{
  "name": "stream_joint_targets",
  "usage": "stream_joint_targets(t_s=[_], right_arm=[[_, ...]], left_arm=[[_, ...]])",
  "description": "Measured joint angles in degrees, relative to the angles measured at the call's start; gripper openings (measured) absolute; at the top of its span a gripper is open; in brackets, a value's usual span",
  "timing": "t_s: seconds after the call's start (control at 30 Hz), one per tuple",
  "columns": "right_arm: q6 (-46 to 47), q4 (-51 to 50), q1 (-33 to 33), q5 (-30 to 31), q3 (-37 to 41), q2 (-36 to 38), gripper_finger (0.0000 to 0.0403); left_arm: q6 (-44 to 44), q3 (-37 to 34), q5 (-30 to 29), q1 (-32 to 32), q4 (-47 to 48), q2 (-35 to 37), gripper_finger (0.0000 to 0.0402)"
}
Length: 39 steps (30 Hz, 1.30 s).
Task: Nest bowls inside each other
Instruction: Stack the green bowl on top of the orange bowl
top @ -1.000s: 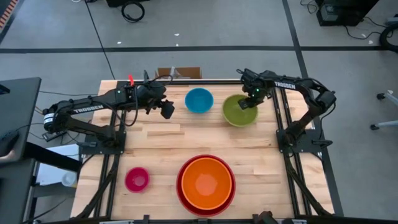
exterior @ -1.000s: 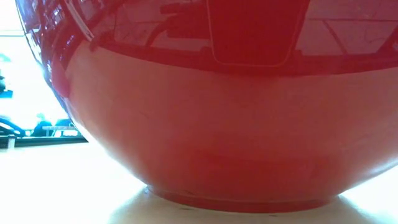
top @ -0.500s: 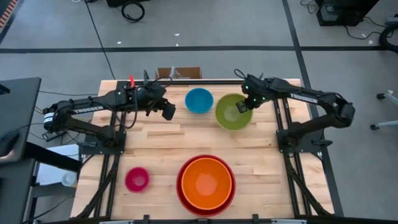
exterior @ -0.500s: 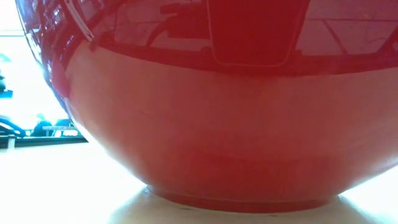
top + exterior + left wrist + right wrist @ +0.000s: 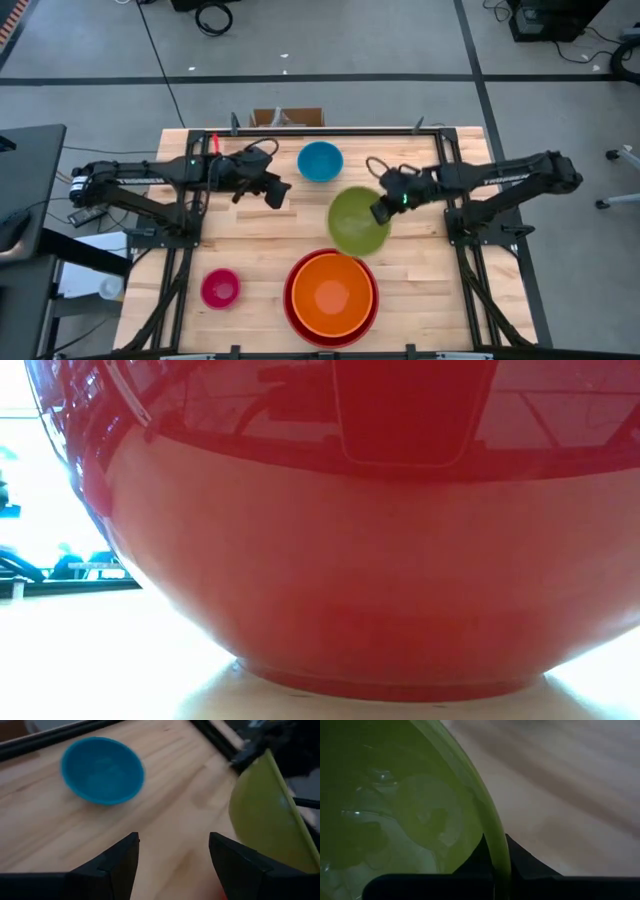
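The olive-green bowl (image 5: 356,222) hangs tilted above the middle of the table, with my right gripper (image 5: 381,211) shut on its right rim. It also shows in the left wrist view as the green bowl (image 5: 262,820). The blue bowl (image 5: 320,160) rests on its base at the far middle. My left gripper (image 5: 276,192) hovers open to its left, nothing between its fingers (image 5: 125,857). The orange bowl (image 5: 332,293) sits inside the red bowl (image 5: 292,312) at the near edge. The pink bowl (image 5: 220,288) stands at the near left. My right gripper pinches the green bowl's rim (image 5: 496,855) on the bowl's right side, one finger inside the bowl and one outside. The fingers come from the table's right, slanting down. The bowl is lifted clear of the table and tilted.
The red bowl's wall (image 5: 340,580) fills the low view. Black frame rails (image 5: 300,130) run along the table's far edge and sides. Bare wood (image 5: 250,235) lies between the left gripper and the pink bowl.
My right gripper has swung from the far right corner toward the table's middle and near edge, rising and carrying the green bowl, which now hangs lifted and tilted. My left gripper has drifted a little toward the near edge, staying open.
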<state>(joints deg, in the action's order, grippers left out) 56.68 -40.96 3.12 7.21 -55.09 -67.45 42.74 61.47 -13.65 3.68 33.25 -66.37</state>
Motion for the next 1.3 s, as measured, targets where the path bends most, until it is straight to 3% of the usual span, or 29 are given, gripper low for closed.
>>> stream_joint_targets(t_s=[0.13, 0.47, 0.7, 0.9, 1.3], right_arm=[[2.6, 6.3, 6.1, 1.7, -0.2, -2.6, 0.0013], [-1.6, 7.1, 15.3, 3.5, -9.0, -15.4, 0.0013], [-4.3, 6.3, 18.1, 3.7, -16.1, -24.6, 0.0013], [-4.4, 6.1, 19.6, 3.5, -20.5, -30.4, 0.0013], [-5.2, -0.5, 21.7, -0.5, -26.7, -38.1, 0.0013]], left_arm=[[1.2, 0.0, -0.5, -3.3, -3.4, 0.0, 0.0243], [3.2, 0.0, -9.3, -13.0, -10.8, 0.0, 0.0243], [6.0, 0.0, -15.6, -19.0, -13.5, 0.0, 0.0243], [6.2, 0.0, -17.2, -22.6, -13.8, 0.0, 0.0243], [5.9, 0.0, -18.3, -22.9, -13.3, -0.6, 0.0243]])
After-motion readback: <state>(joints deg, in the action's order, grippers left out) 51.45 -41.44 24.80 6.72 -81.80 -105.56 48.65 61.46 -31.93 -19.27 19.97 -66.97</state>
